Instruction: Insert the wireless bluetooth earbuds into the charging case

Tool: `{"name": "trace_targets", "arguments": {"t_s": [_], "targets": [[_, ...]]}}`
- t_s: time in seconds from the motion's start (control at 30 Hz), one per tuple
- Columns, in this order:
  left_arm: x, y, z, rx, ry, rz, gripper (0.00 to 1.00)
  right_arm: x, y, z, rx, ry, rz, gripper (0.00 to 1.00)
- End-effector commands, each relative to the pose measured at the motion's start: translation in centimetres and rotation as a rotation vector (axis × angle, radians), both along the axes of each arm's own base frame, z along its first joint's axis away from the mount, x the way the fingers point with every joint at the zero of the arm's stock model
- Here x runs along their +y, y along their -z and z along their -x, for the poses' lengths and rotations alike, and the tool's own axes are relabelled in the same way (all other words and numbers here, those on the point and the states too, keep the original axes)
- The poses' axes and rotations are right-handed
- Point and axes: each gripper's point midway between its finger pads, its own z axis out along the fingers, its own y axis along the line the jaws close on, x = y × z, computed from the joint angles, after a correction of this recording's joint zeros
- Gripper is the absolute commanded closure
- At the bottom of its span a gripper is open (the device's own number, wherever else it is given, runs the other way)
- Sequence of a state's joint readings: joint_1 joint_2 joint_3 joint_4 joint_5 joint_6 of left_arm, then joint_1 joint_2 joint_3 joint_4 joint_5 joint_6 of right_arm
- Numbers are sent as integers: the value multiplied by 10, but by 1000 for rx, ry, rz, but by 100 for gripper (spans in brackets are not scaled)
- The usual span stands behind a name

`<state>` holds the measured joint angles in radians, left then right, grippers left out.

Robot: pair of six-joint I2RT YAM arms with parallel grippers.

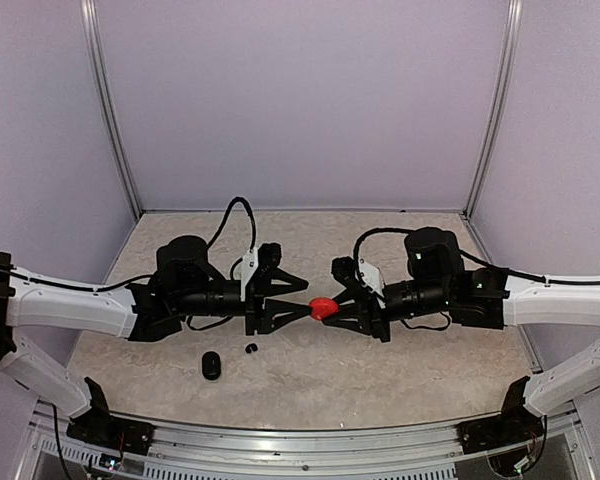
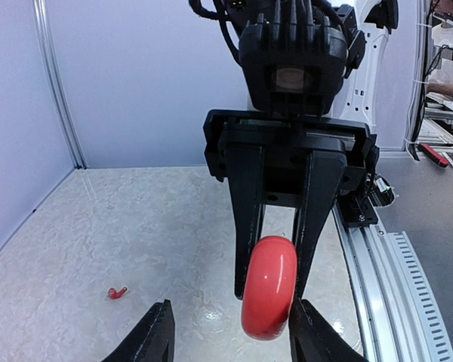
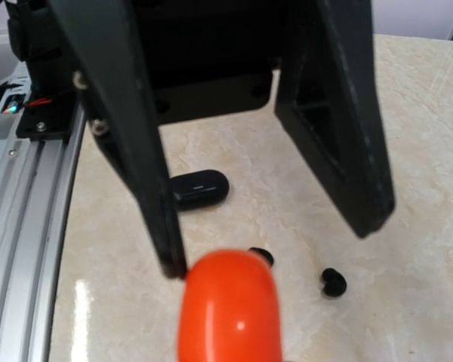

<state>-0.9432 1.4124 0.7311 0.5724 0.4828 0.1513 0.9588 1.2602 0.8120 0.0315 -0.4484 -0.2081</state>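
A shut red charging case [image 1: 323, 308] hangs above the table between both arms. My right gripper [image 1: 338, 308] is shut on it; the left wrist view shows its two fingers [image 2: 245, 226] clamping the case [image 2: 269, 288]. My left gripper [image 1: 302, 310] is half open, its own fingers [image 2: 157, 335] apart, the right one beside the case. In the right wrist view the case [image 3: 228, 309] fills the bottom. One red earbud [image 2: 118, 292] lies on the table. Two black earbuds [image 3: 334, 282] lie below, one [image 3: 263, 256] half hidden by the case. The second red bud is unclear.
A shut black case [image 1: 211, 365] lies on the table near the front left, also in the right wrist view [image 3: 200, 187]. An aluminium rail [image 2: 377, 264] runs along the near table edge. Lilac walls [image 1: 300, 100] enclose the back and sides.
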Motion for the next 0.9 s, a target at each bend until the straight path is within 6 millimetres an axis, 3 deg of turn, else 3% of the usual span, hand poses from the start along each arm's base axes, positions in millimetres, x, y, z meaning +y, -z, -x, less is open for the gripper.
{"name": "trace_targets", "arguments": {"t_s": [0.0,0.5,0.87], "targets": [[4,-20,6,-72,15,55,47,0,-3,4,6,-16,-10,87],[-19,2,-3,-80,-4,-45,44,3,-12,5,13,-32,-38,87],[-5,-12,-15,-106,-100,-6,54,0,-4,10,20,-46,-16,87]]}}
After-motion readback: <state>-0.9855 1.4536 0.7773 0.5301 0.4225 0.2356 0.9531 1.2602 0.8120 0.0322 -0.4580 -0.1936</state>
